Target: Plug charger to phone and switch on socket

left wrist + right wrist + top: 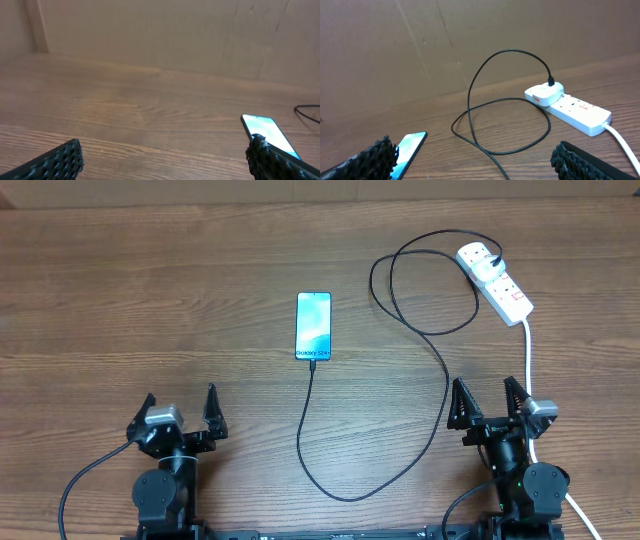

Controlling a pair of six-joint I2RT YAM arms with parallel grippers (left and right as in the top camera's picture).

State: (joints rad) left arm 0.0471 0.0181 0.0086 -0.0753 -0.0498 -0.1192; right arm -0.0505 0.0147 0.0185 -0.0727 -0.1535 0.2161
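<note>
The phone (313, 326) lies flat mid-table with its blue screen lit; it also shows as phone (267, 131) and phone (407, 147). The charger (443, 370), a thin black cable, runs from the white plug (545, 93) in the socket (497, 280), loops toward the front and meets the phone's bottom edge. The socket (577, 109) is a white strip with red switches at the far right. My left gripper (180, 398) stands open near the front left, and my right gripper (486, 385) stands open at the front right. Both hold nothing.
The socket's thick white lead (527, 355) runs forward past my right arm to the table's front edge. A cardboard-brown wall (470, 40) stands behind the wooden table (120, 300). A bend of the charger (307, 111) shows at the right edge of the left wrist view.
</note>
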